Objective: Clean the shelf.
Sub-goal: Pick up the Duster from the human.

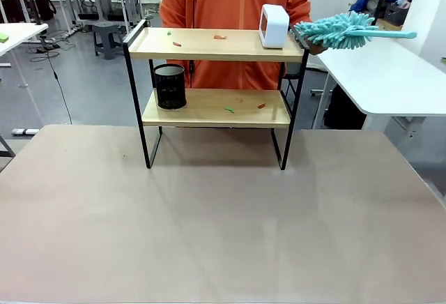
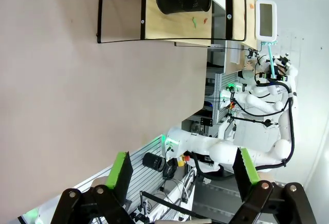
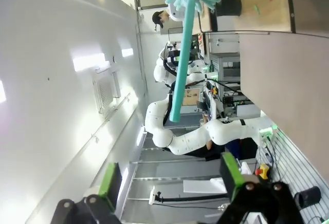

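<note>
Matte table (image 1: 223,220), wooden shelf (image 1: 202,47), fluffy duster (image 1: 340,31)

On beige table (image 1: 223,213), the shelf (image 1: 202,44): white box (image 1: 274,26) and scraps (image 1: 219,37) on top, black mesh cup (image 1: 169,86) below.

My front camera sits on my side of the table (image 1: 223,213) and looks straight across at the shelf (image 1: 216,44), quite near. Both wrist cameras are rolled on their side and sit off to the sides, so the shelf is cut off at the top edge. All three see that shelf and the blue duster (image 1: 341,31).
</note>
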Robot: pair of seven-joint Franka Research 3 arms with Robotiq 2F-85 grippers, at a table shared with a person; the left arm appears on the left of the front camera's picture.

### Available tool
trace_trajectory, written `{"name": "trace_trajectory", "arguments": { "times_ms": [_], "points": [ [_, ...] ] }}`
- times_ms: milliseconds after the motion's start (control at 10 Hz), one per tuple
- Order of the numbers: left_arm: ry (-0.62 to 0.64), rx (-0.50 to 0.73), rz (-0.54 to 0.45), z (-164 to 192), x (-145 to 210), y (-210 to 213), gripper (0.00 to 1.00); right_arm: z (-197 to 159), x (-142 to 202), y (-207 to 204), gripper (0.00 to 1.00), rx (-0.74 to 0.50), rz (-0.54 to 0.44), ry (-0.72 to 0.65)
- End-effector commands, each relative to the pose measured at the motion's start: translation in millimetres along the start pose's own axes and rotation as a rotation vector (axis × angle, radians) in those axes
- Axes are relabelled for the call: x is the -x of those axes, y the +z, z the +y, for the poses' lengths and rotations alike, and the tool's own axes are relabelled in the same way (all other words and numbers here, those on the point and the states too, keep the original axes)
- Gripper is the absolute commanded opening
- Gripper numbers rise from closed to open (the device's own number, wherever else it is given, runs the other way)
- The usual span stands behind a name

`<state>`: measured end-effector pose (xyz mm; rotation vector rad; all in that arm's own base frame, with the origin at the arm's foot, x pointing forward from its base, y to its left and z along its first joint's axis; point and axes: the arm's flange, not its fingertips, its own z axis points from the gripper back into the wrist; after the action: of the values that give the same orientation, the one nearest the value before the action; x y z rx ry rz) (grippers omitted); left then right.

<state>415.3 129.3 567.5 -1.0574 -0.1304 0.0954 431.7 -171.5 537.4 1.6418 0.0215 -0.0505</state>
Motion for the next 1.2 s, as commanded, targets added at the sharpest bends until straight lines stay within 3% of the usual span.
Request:
{"name": "trace_trajectory", "arguments": {
  "times_ms": [0, 600, 800, 1100],
  "points": [
    [-0.008, -0.002, 0.006, -1, 1, 1, 1.00, -1, 8, -4, 1.00, -0.017, 0.001, 0.028],
    [0.000, 0.000, 0.000, 0, 0, 0, 1.00, -2, 3, 0, 1.00, -0.007, 0.000, 0.006],
    [-0.022, 0.238, 0.134, -19, 10, 1, 1.00, 10, 1, -25, 1.00, 0.061, -0.008, -0.105],
    [0.007, 0.290, 0.324, -9, 14, -45, 1.00, 8, -9, -73, 1.00, 0.108, -0.043, -0.221]
  ]
}}
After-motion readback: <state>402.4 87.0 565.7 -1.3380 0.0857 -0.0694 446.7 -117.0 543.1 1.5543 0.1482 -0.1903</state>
